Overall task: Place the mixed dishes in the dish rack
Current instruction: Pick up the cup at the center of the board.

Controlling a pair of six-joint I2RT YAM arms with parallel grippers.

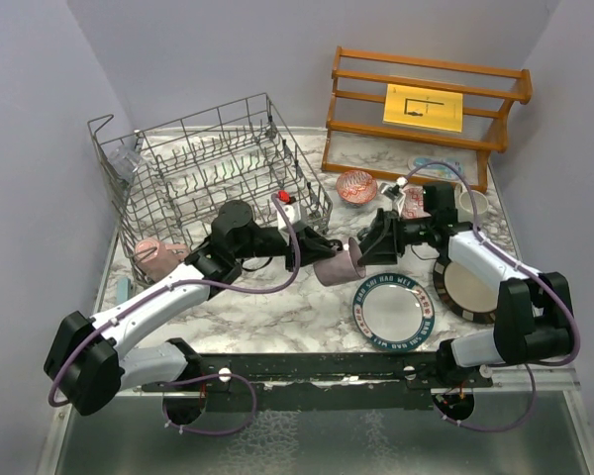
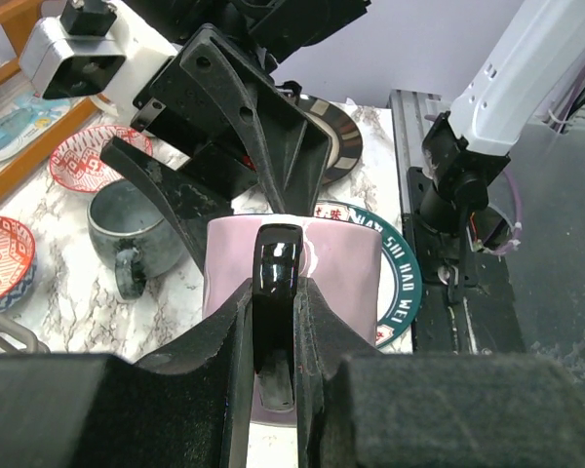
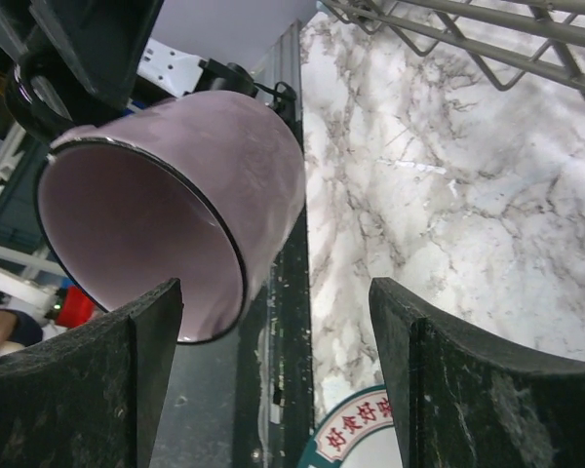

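**Mug (image 2: 343,273) up, dishes waiting**

Blue plate (image 1: 391,312) and beige plate (image 1: 472,287) are lying on the table (image 1: 277,307) up front. Left gripper (image 2: 277,302) is clamping the mug's handle, tilting it high over the table; right gripper (image 3: 273,288) is gaping before its mouth. Bowl (image 1: 356,185) is waiting beyond. Pink mug (image 1: 158,255): inside the rack or beside it, hard to tell

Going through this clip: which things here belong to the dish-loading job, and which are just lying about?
Job: dish rack, mauve mug, pink mug, grey mug, white mug, clear glass, red-patterned bowl, second red-patterned bowl, lettered plate, beige plate.
Lying about: wooden shelf, yellow card, light-blue-and-white item.
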